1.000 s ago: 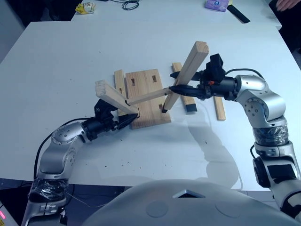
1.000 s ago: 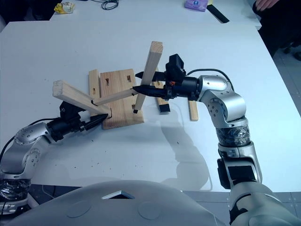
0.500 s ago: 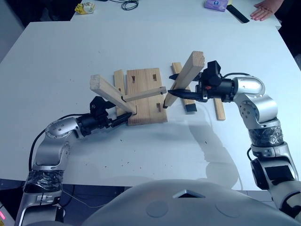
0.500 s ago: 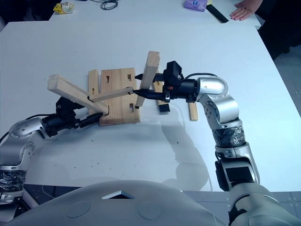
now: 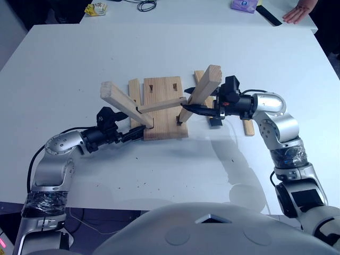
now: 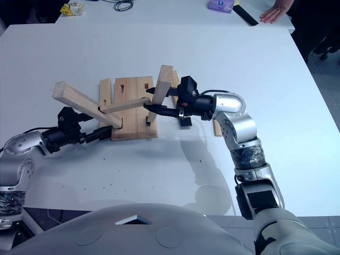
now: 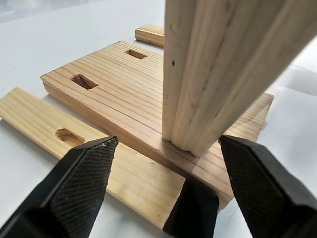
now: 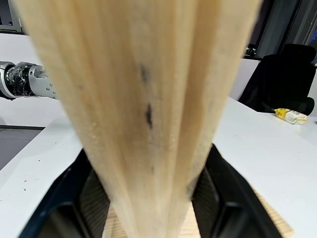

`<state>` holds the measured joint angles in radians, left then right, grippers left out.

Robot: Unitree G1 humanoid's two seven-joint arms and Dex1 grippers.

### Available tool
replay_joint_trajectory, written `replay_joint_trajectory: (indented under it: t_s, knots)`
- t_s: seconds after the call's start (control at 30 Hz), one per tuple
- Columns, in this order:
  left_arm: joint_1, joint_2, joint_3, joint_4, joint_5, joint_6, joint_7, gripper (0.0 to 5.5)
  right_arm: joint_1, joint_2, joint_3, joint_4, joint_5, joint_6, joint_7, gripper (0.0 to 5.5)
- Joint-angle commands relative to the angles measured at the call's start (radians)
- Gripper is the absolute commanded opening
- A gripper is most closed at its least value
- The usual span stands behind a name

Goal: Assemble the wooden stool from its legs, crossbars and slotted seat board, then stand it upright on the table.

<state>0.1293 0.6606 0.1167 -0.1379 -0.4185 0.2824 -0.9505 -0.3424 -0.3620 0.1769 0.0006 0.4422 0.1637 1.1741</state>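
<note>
The slotted seat board [image 5: 166, 116] lies flat on the table. Two legs, only the left one joined to a crossbar [image 5: 162, 105], stand tilted on it. The left leg [image 5: 125, 103] rests its foot on the board's near left corner. My left gripper [image 5: 139, 133] is open there, with one finger [image 7: 84, 183] well clear of the leg [image 7: 208, 74] and the other close beside it. The right leg [image 5: 204, 87] leans over the board's right edge, and my right gripper [image 5: 187, 102] is shut on it, its pads [image 8: 94, 196] pressed against both sides of the wood.
A spare leg [image 5: 135, 91] lies along the board's left edge. More wooden pieces [image 5: 247, 127] and a black-capped leg end [image 5: 215, 121] lie to the right, under my right arm. Small items and a person's hand [image 5: 297, 10] are at the far edge.
My right gripper has carried its leg down and left toward the board. My left arm has drawn back to the left.
</note>
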Motion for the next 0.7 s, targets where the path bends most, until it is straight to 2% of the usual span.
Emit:
replay_joint_trajectory:
  t_s: [0.03,0.27,0.43,0.7]
  knots:
    - [-0.001,0.013,0.013,0.004,-0.014,0.012,-0.014,3.78,0.004,0.008,0.006,0.039,-0.012,-0.031,0.009,2.01]
    - [-0.009,0.029,0.032,0.015,-0.026,0.024,-0.03,3.78,0.03,0.005,0.034,0.083,-0.035,-0.075,0.034,2.01]
    - [-0.009,0.036,0.045,0.016,-0.026,0.023,-0.034,3.78,0.041,-0.049,0.064,0.07,-0.034,-0.056,0.104,2.01]
    - [0.03,0.026,0.07,-0.022,-0.033,0.02,-0.018,3.78,0.0,-0.149,0.05,0.07,-0.022,-0.014,0.18,2.01]
